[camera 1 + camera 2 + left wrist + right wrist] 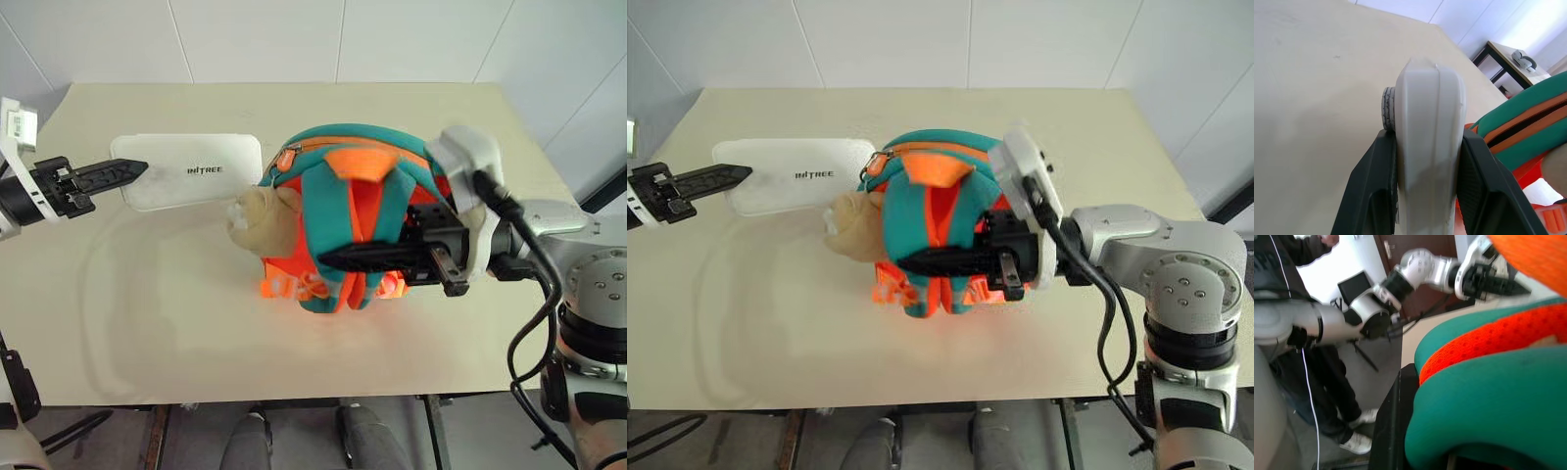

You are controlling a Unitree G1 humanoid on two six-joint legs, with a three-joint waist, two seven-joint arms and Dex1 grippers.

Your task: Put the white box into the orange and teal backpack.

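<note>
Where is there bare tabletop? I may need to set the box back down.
Free: the near strip of the table in front of the backpack, the far strip behind it, and the right end beyond the right gripper. Crowded: the middle, where the box, clamped in the left gripper, meets the backpack.

Flat white box (191,170) with rounded corners and dark lettering, held level above the table. Beside it stands the orange and teal backpack (348,211), plush head facing the box.
</note>
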